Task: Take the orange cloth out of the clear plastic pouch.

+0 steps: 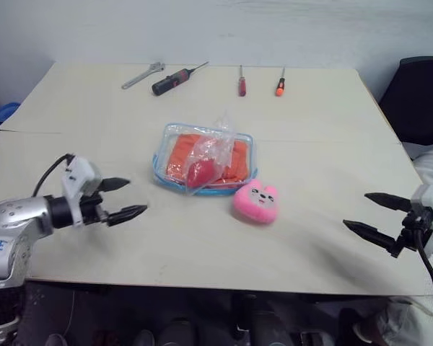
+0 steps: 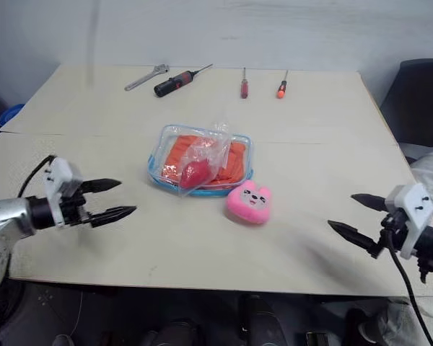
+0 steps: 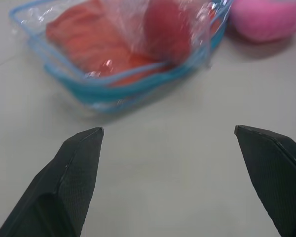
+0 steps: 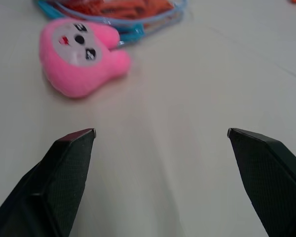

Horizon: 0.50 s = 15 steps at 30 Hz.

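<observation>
My left gripper [image 1: 127, 197] spread, empty, near pouch [image 1: 161, 166] holding cloth [image 1: 182, 153]; right gripper [image 1: 375, 215] spread, empty, well apart.

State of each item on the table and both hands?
orange cloth: inside the pouch
clear plastic pouch: flat on table, untouched
small crinkly bag: lying on the pouch
pink plush toy: beside pouch, face up
left hand: open, empty
right hand: open, empty
</observation>
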Available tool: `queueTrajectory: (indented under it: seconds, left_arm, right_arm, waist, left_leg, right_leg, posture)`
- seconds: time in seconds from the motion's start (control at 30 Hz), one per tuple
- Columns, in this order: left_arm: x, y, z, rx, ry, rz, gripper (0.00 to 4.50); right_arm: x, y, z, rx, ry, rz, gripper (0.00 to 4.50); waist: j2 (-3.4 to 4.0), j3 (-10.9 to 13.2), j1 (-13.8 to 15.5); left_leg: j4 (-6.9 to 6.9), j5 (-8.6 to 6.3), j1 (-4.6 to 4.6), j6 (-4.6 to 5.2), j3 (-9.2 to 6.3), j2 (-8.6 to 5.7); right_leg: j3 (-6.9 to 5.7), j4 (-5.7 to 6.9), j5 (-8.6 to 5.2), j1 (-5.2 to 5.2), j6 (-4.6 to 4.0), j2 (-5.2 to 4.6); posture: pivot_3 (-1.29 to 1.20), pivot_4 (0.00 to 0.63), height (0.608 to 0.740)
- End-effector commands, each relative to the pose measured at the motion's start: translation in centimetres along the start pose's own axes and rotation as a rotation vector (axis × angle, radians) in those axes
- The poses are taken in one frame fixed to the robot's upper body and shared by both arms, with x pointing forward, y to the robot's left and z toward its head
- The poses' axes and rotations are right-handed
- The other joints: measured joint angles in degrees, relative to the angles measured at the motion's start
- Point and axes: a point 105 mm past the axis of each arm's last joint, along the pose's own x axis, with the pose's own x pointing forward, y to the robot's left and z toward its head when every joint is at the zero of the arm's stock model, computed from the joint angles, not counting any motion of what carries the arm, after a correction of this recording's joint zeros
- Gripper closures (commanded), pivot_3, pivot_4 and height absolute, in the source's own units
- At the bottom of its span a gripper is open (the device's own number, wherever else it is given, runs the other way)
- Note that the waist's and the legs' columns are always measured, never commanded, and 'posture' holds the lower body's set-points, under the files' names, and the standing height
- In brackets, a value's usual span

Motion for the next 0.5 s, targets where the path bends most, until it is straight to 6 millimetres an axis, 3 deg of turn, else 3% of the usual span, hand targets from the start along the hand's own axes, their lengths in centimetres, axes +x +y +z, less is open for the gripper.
queueTrajectory:
  seconds: [0.03,0.17,0.27,0.33,0.5]
  left_arm:
    - [3.6,-1.9,2.8,-0.051,-0.066,-0.034,0.02]
    - [7.2,-2.3,4.5,-0.105,-0.080,-0.005,0.02]
    - [9.2,-2.8,4.5,-0.005,-0.024,0.011,0.02]
    - [11.0,-2.0,4.0,0.007,0.020,0.081,0.02]
    - [12.6,-0.6,4.4,0.032,0.013,0.188,0.02]
  right_arm:
    - [1.5,2.7,2.8,-0.037,-0.096,0.067,0.00]
    - [2.6,4.9,4.0,-0.041,-0.143,0.108,0.00]
    - [3.2,5.9,4.6,-0.039,-0.165,0.118,0.00]
    - [3.5,6.5,5.0,-0.036,-0.182,0.123,0.00]
    - [3.6,6.7,5.1,-0.032,-0.184,0.107,0.00]
  waist:
    - [0.00,0.0,0.0]
    - [-0.02,0.0,0.5]
    - [-0.02,0.0,0.1]
    - [-0.02,0.0,0.1]
    - [-0.02,0.0,0.0]
  left_leg:
    - [0.02,0.00,0.00,-0.01,-0.03,0.00]
    - [0.16,0.01,0.01,-0.08,-0.12,-0.03]
    - [0.16,0.02,0.03,-0.14,-0.09,-0.02]
    - [0.17,0.06,0.04,-0.21,-0.10,-0.01]
    - [0.38,0.08,0.02,-0.24,-0.11,-0.01]
  right_leg:
    - [-0.02,-0.01,0.00,0.02,0.01,0.00]
    - [-0.10,0.02,0.04,0.20,0.07,0.04]
    - [-0.08,0.07,0.04,0.20,0.07,0.10]
    - [-0.08,-0.01,0.04,0.20,0.07,0.10]
    - [-0.09,-0.01,0.04,0.25,0.07,0.11]
  posture:
    - [0.00,0.150,0.740]
    - [0.00,0.150,0.740]
    - [0.00,0.150,0.740]
    - [0.00,0.150,0.740]
    - [0.00,0.150,0.740]
